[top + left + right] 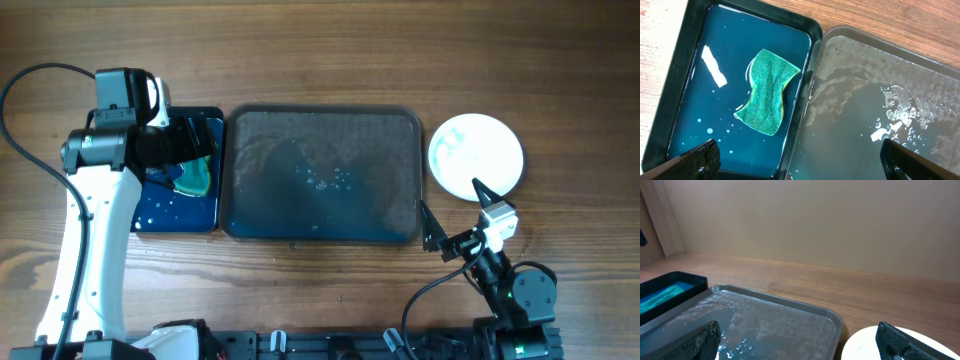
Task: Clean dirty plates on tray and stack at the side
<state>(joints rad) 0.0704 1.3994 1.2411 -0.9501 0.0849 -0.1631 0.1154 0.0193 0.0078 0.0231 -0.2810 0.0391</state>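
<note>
The large dark tray (400,130) lies mid-table, wet with soapy streaks, and no plate is on it. A round white plate (478,153) with faint teal smears sits on the wood to its right. I cannot tell whether others lie under it. My left gripper (195,145) hangs open and empty over the small tray and the big tray's left rim (812,75). My right gripper (449,200) is open and empty between the big tray's right edge (832,322) and the plate (865,345).
A smaller black tray (140,215) with a blue floor stands left of the big tray and holds blue water and a green sponge (767,92). It also shows at the left of the right wrist view (690,282). Bare wood lies all around.
</note>
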